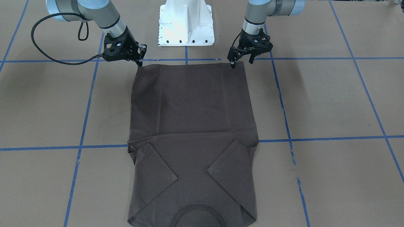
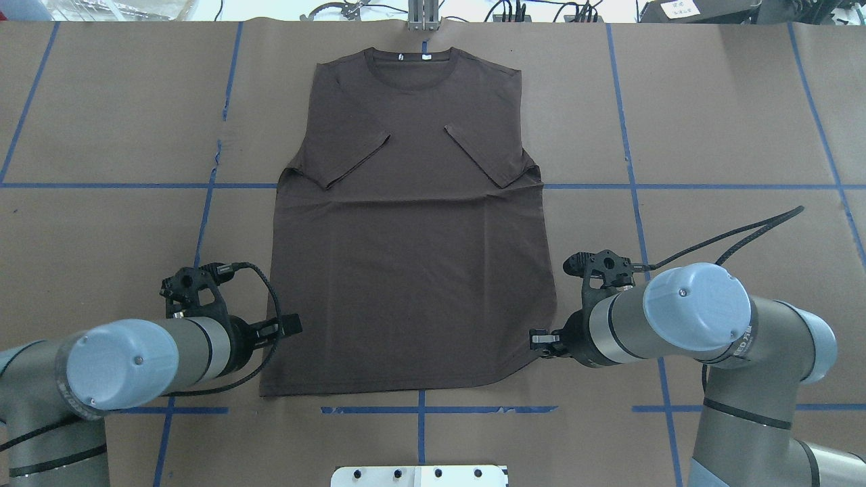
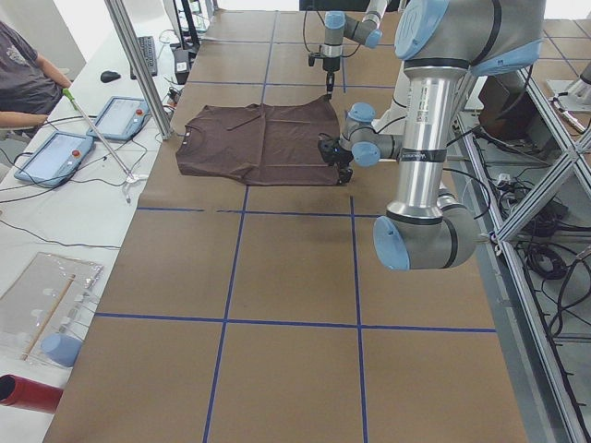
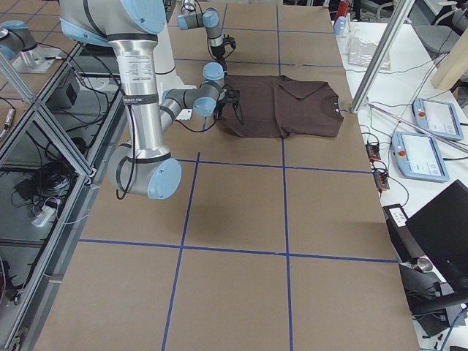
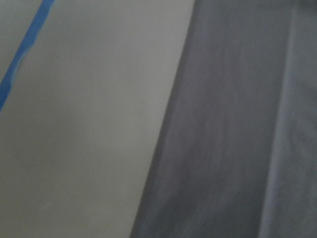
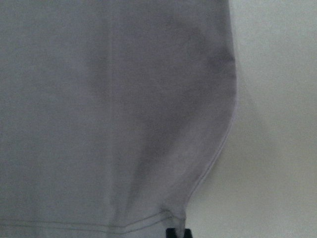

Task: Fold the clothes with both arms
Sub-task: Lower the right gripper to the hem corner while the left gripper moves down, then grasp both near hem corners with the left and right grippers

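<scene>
The dark brown T-shirt (image 1: 192, 119) lies flat on the brown table, both sleeves folded inward, collar (image 2: 409, 64) far from me and hem near me. My left gripper (image 1: 242, 63) is open at the hem's left corner, one fingertip (image 1: 233, 65) above the cloth edge. In the overhead view the left gripper (image 2: 287, 326) sits beside the shirt's side edge. My right gripper (image 1: 139, 62) is shut on the hem's right corner. In the right wrist view its fingertips (image 6: 178, 233) meet at the puckered corner. The left wrist view shows the shirt's edge (image 5: 237, 139), blurred.
The white pedestal base (image 1: 186, 23) stands between the arms, just behind the hem. Blue tape lines (image 2: 419, 409) grid the brown table. Off the far side of the table lie tablets (image 3: 55, 152) and an operator's arm (image 3: 28, 83).
</scene>
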You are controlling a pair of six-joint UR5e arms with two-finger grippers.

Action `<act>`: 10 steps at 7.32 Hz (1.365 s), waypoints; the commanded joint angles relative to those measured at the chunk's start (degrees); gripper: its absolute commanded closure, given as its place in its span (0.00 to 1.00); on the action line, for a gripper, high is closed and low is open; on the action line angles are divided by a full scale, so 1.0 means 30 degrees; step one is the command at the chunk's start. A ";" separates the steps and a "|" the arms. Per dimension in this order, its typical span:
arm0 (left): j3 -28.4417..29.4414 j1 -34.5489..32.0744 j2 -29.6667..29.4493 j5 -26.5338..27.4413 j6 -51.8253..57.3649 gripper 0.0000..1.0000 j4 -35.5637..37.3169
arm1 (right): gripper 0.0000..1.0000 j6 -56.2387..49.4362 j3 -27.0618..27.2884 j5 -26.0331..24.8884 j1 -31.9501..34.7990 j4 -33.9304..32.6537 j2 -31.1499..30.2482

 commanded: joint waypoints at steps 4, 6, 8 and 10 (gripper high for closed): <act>0.0701 0.0706 -0.0347 0.0109 -0.0645 0.07 0.0512 | 1.00 -0.0103 0.0028 0.0013 0.0214 0.0001 0.0024; 0.0703 0.0735 -0.0407 0.0109 -0.0674 0.10 0.0512 | 1.00 -0.0103 0.0028 0.0043 0.0244 0.0001 0.0024; 0.0703 0.0735 -0.0377 0.0109 -0.0674 0.29 0.0512 | 1.00 -0.0103 0.0087 0.0072 0.0273 0.0001 0.0024; 0.0615 0.0735 -0.0348 0.0486 -0.0907 0.67 0.0541 | 1.00 -0.0103 0.0058 0.0131 0.0360 0.0001 0.0024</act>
